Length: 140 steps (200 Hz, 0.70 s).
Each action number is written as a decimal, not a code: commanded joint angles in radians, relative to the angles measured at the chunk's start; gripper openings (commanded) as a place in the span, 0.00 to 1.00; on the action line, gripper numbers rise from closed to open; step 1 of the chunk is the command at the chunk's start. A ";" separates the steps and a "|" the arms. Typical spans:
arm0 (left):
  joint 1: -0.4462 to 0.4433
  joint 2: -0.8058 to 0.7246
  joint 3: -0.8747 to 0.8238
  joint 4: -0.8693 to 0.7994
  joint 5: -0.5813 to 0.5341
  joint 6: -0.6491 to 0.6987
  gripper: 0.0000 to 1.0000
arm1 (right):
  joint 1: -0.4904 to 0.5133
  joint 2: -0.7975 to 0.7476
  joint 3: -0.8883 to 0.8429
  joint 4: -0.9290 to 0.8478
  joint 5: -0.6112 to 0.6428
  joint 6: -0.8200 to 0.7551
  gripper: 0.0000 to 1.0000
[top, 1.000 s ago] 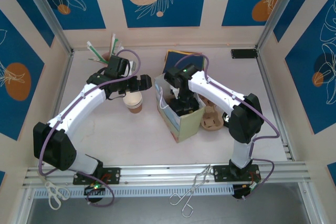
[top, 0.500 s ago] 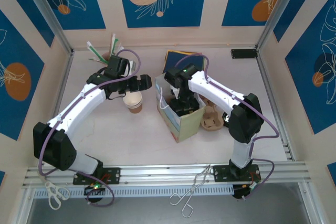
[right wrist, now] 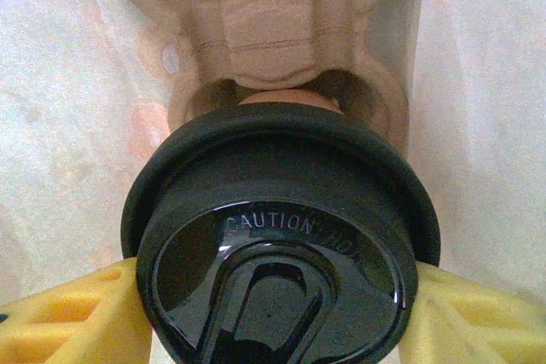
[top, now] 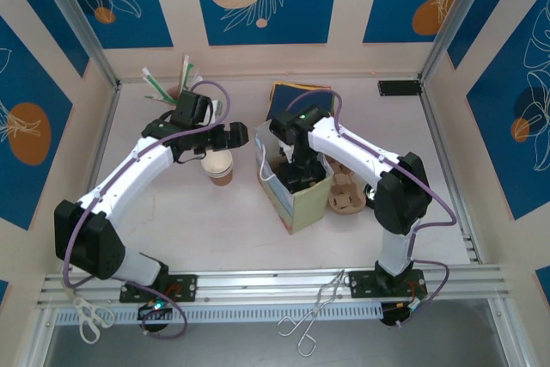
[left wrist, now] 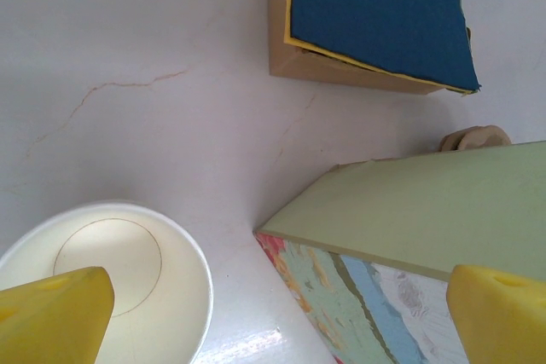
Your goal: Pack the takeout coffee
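The right end effector [top: 296, 174] reaches down into the open paper bag [top: 301, 204] standing near the middle of the tabletop [top: 215, 221]. In the right wrist view its 2 yellow fingers [right wrist: 68, 317] pinch the takeout coffee [right wrist: 277, 236] from either side just under the rim of the black lid, which faces the camera with its raised lettering legible. The cup's brown body is mostly hidden by the lid. It sits over a round pocket of a moulded pulp carrier [right wrist: 273, 23], with pale walls on either side; whether its base is seated in the pocket cannot be told. The left end effector [top: 239, 135] hovers just left of the bag, its fingers [left wrist: 51, 317] spread wide with nothing between them. Below it stands a stack of lidless cups [left wrist: 111, 279], white inside, close to the bag's corner but apart from it. A stack of blue napkins [left wrist: 375, 14] lies farther back.
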 commanded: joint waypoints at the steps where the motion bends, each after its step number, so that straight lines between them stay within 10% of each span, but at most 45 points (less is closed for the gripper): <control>1: 0.015 0.000 0.027 -0.017 0.019 0.016 1.00 | -0.008 0.011 -0.025 -0.001 -0.019 -0.001 0.64; 140: 0.016 -0.003 0.030 -0.023 0.015 0.017 1.00 | -0.016 0.028 -0.049 0.031 -0.026 -0.006 0.64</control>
